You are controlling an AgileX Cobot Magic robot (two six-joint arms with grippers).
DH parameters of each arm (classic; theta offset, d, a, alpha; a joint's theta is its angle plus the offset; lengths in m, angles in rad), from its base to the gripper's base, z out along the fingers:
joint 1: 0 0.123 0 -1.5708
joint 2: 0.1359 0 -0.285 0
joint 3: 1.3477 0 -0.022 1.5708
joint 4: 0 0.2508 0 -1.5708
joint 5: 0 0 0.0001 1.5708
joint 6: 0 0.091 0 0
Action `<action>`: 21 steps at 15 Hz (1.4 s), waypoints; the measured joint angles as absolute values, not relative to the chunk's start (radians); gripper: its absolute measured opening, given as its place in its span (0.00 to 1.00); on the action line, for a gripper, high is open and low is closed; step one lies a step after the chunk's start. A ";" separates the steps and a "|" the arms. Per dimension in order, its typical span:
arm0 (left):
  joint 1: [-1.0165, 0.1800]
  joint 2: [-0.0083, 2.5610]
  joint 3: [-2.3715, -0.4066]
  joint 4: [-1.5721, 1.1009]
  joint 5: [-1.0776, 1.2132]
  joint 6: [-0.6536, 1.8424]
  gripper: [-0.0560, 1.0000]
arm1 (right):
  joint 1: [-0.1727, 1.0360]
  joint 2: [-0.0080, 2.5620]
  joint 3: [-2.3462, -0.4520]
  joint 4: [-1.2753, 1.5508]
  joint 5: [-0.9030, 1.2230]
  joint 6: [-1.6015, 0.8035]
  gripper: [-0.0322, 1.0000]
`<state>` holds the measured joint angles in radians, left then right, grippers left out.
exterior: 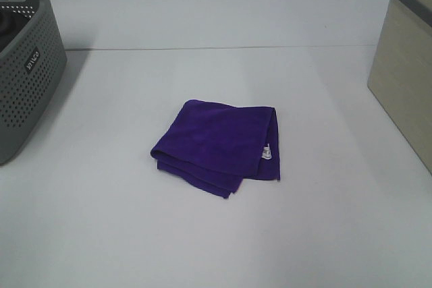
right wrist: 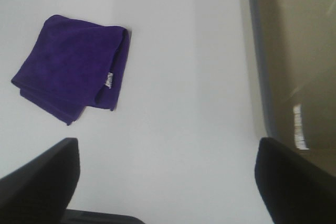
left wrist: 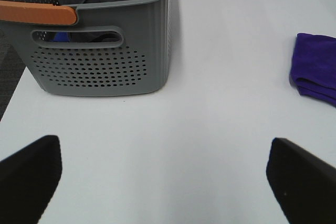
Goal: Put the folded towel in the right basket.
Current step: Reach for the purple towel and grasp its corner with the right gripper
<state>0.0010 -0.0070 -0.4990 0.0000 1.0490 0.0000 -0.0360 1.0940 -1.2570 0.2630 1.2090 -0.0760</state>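
A folded purple towel (exterior: 219, 145) lies flat on the white table (exterior: 202, 241) near its middle. It also shows in the left wrist view (left wrist: 316, 72) and the right wrist view (right wrist: 71, 72). The right basket (exterior: 405, 65), beige with a grey rim, stands at the table's right edge; its inside shows in the right wrist view (right wrist: 294, 56). My left gripper (left wrist: 163, 182) is open and empty, short of the towel. My right gripper (right wrist: 168, 182) is open and empty between towel and basket. Neither arm shows in the exterior high view.
A grey perforated basket (exterior: 23, 65) stands at the left edge of the table, with dark cloths inside, seen in the left wrist view (left wrist: 100, 40).
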 joint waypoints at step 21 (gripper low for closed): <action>0.001 -0.007 -0.499 0.000 1.049 0.000 0.99 | 0.224 2.142 -1.280 0.794 0.691 -0.330 0.85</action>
<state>0.0010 -0.0070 -0.4990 0.0000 1.0490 0.0000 0.2240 2.1420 -1.2800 0.7940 0.6910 -0.3300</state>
